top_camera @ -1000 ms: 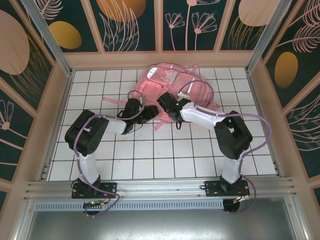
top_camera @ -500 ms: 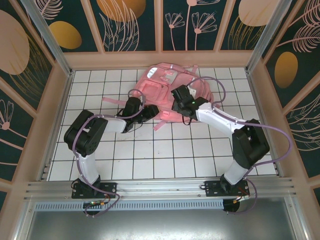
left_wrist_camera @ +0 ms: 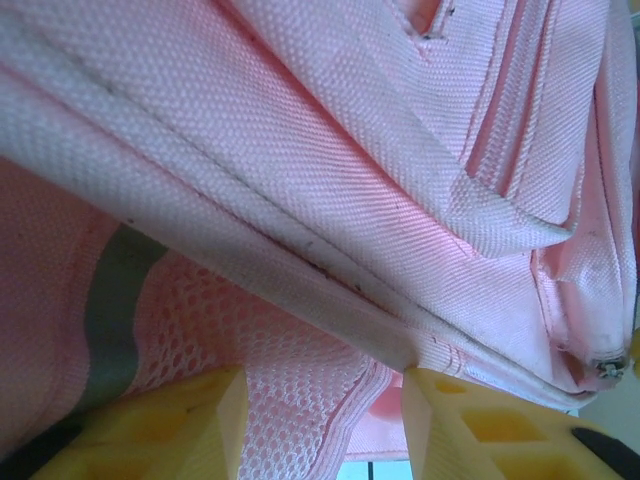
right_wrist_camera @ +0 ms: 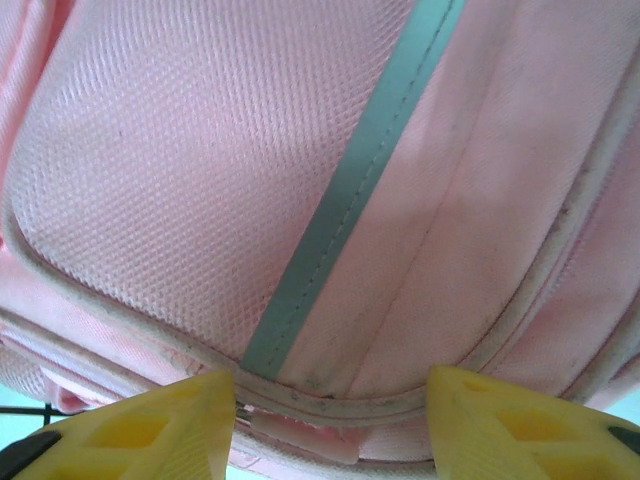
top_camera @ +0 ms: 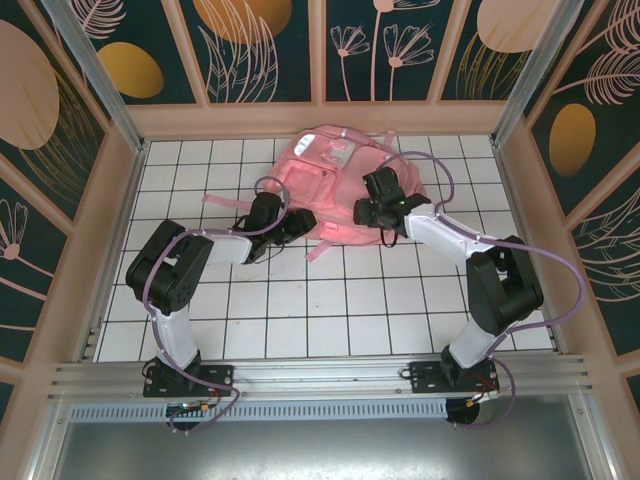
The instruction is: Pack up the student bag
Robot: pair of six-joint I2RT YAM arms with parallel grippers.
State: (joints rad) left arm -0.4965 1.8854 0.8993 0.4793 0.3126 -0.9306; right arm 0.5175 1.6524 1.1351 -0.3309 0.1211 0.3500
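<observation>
Your table point(top_camera: 300, 310) of white tiles is walled in by leaf-patterned panels. Two loose pink straps point(top_camera: 225, 203) trail over the tiles by the near and left edges of the student bag point(top_camera: 335, 165), close to where the left arm works.

The bag lies flat at the far middle of the table, spread wider left-to-right than front-to-back, its glossy pocket toward the far wall.

Your left arm folds at the elbow and reaches low to the bag's near-left edge. The left gripper point(left_wrist_camera: 325, 385) has mesh fabric filling its moderate gap, but you cannot tell whether it is pinching. Your right arm stretches from its bent elbow over the bag's right half. The right gripper point(right_wrist_camera: 328, 395) stands apart, with the bag's piped edge just past its fingertips.
</observation>
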